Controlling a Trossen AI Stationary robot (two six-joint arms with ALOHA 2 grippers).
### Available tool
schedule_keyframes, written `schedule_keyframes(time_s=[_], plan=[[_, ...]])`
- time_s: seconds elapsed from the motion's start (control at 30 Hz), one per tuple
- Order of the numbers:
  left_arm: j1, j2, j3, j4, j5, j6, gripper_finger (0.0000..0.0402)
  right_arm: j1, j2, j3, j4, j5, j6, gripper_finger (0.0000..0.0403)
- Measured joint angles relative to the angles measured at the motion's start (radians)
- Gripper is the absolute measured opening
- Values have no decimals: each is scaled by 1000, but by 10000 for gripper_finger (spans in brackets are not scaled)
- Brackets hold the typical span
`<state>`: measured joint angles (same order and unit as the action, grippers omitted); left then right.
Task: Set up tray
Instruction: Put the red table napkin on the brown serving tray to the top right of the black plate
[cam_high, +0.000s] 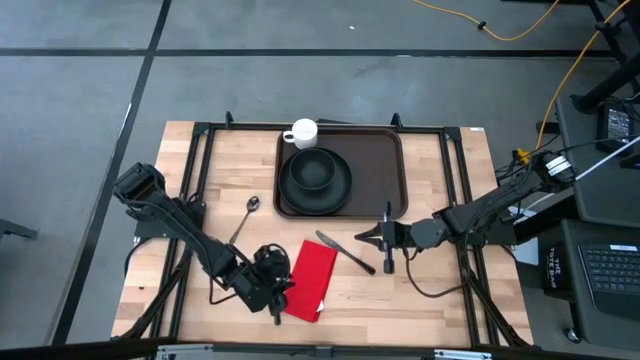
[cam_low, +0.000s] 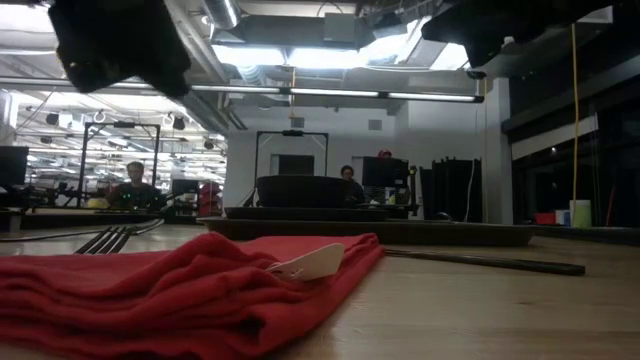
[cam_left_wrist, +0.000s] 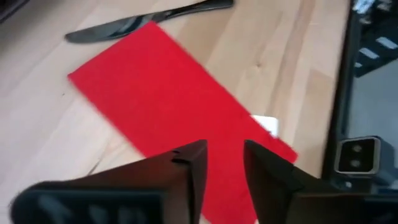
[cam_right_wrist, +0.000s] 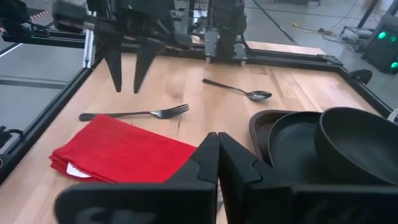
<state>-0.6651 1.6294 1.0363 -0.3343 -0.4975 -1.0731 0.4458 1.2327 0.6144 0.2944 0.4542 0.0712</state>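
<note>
The dark brown tray (cam_high: 385, 165) lies at the table's far middle, with a black plate (cam_high: 340, 190) and a black bowl (cam_high: 315, 170) on it and a white cup (cam_high: 302, 132) at its far left corner. The folded red napkin (cam_high: 312, 278) lies flat near the near edge, a white tag (cam_left_wrist: 267, 123) at one side. A dark knife (cam_high: 345, 252) lies between napkin and tray, a fork (cam_right_wrist: 137, 114) left of the napkin, a spoon (cam_high: 245, 215) farther left. My left gripper (cam_left_wrist: 224, 168) hangs open above the napkin's near left part. My right gripper (cam_right_wrist: 217, 146) is shut, hovering by the knife's handle.
A black metal frame (cam_high: 200, 140) runs around the table, with rails along both sides. Bare wood shows between the napkin and the right rail. In the low view the napkin (cam_low: 200, 280) fills the foreground, with the tray (cam_low: 370, 230) behind it and people at desks in the room beyond.
</note>
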Motion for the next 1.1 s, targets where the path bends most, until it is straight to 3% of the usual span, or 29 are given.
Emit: schedule_keyframes(time_s=[0.23,0.47,0.87,1.1], plan=[[2,6,0,-71,33,-188,163,0,0,0,3,0,-1,28],[1,6,0,-71,94,-286,202,0,0,0,9,0,-1,25],[-9,9,0,-70,70,-426,207,0,1,0,11,-1,26,11],[-9,79,0,-41,133,-514,207,0,1,0,13,-1,29,24]])
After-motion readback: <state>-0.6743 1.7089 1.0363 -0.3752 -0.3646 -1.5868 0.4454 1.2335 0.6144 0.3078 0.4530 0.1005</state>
